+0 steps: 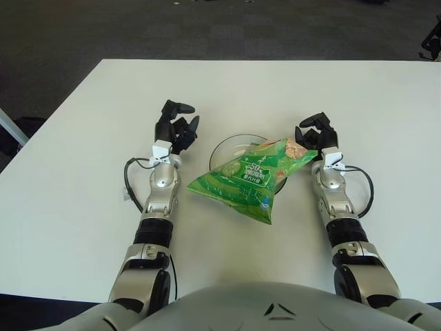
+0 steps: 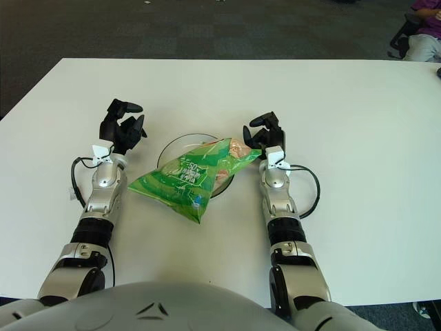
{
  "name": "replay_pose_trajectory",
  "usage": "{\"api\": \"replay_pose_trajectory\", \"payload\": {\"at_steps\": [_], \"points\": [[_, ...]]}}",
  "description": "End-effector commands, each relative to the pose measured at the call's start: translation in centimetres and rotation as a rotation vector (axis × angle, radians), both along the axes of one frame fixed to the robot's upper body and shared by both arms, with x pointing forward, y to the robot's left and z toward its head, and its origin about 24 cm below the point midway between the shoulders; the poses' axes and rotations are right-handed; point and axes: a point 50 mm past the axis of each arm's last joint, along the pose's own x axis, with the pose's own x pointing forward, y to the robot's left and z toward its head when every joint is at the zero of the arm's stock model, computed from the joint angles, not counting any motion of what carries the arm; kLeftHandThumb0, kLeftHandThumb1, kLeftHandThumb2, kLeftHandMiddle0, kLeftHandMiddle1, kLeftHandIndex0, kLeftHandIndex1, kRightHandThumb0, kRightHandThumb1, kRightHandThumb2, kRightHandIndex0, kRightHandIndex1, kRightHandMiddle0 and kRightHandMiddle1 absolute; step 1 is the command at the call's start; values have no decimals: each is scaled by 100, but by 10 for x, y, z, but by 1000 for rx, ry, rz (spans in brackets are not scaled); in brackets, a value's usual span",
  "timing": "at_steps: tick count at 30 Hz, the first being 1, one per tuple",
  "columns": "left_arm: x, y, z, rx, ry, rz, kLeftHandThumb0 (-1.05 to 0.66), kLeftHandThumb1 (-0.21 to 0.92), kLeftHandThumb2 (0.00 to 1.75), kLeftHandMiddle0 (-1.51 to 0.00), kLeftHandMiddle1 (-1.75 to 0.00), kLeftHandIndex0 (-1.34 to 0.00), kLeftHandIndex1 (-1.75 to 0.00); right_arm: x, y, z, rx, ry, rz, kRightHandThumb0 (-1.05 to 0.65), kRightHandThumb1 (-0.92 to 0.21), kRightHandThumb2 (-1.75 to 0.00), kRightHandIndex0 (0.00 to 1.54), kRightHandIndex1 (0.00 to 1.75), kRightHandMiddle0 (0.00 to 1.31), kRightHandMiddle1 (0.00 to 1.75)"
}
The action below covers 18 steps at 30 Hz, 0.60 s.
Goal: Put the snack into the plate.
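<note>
The snack is a green bag (image 1: 244, 181) lying across a clear glass plate (image 1: 219, 149) in the middle of the white table. The bag covers most of the plate and hangs over its near edge. My right hand (image 1: 315, 131) is just right of the plate, beside the bag's upper right corner. Its fingers are loosely curled and nothing is between them. My left hand (image 1: 177, 127) is left of the plate, apart from it, with fingers curled and empty.
The white table (image 1: 83, 172) stretches wide on both sides and behind the plate. Dark carpet lies beyond its far edge. A seated person (image 2: 424, 38) shows at the far right.
</note>
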Motion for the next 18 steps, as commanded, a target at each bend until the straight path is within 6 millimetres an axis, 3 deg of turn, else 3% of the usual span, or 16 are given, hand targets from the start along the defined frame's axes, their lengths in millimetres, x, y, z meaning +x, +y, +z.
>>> {"api": "replay_pose_trajectory", "payload": {"at_steps": [1,18], "points": [[2,1,-1,10,12,-5,-36,89,32,-95,-175,-46,-149,-3,-7,-4,-18,28,-14,-39,-66,-86,87,175,36,175],[3,1,-2,19,25,-10,-36,89,33,-95,-175,-47,-148,-3,-9,-4,-32,27,-8,-39,-65,-88,88,175,37,175]]}}
